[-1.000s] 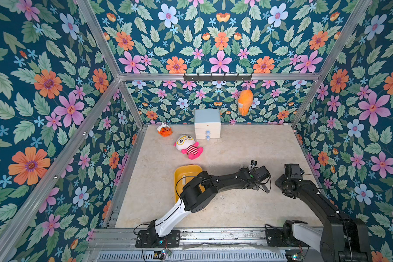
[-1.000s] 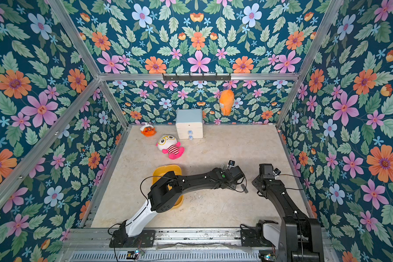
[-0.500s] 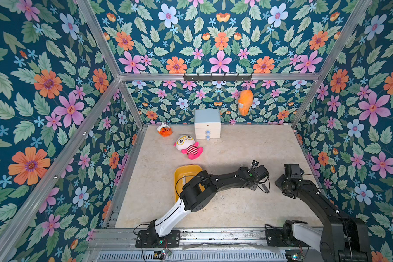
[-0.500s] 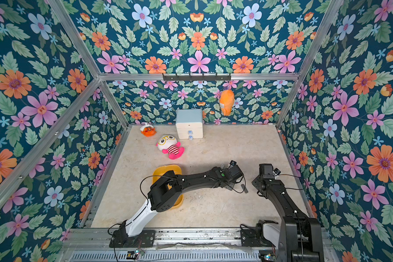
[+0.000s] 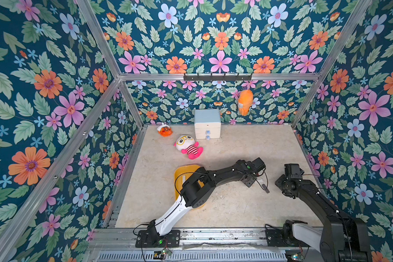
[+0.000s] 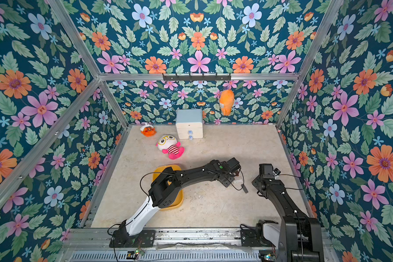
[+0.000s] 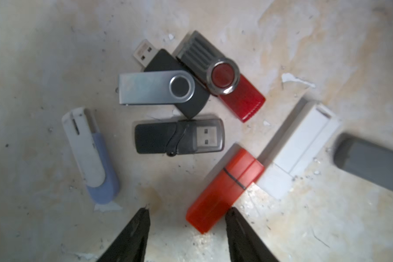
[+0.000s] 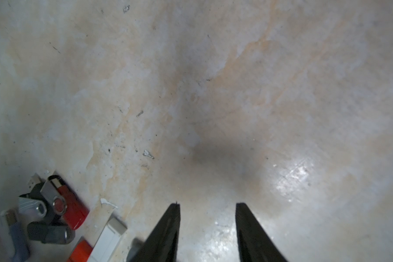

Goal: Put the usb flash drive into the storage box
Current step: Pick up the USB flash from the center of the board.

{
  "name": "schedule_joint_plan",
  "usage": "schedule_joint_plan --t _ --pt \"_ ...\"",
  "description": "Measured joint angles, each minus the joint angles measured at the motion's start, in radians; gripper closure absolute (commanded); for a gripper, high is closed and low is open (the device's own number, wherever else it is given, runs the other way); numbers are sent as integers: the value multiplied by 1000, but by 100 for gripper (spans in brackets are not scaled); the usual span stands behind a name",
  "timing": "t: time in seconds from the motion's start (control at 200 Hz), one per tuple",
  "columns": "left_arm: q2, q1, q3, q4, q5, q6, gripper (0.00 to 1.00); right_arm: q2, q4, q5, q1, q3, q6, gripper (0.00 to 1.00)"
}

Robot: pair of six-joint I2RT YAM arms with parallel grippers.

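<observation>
Marbled desk (image 5: 225,140): left gripper (image 7: 188,209) low over heap of usb flash drives (image 7: 177,136), jaws half parted astride end of orange-red usb flash drive (image 7: 222,188), presumably to pinch it; right gripper (image 8: 208,204) parted, empty, idle over bare desk; yellow storage box (image 5: 177,181) well apart, beneath left arm (image 5: 197,190).

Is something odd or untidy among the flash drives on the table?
Yes. The black swivel drive has its silver cover swung sideways, plug bare, and touches the red swivel drive. Nearby, white flakes lie on the table.
</observation>
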Motion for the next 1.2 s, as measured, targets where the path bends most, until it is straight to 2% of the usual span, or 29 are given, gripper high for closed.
schedule_joint_plan --t 0.21,0.44,0.56,0.805,0.99,1.2 --pt "25 7 31 33 65 98 43 1 0 0 0 0 0 54" --pt "66 5 79 75 133 154 55 3 0 0 0 0 0 53" --pt "45 5 36 110 140 161 64 5 0 0 0 1 0 53" --pt "-30 8 -86 123 144 174 66 13 0 0 0 5 0 53" --pt "-27 14 -78 111 155 176 80 16 0 0 0 7 0 53" --pt "-23 15 -64 99 165 158 89 19 0 0 0 7 0 53"
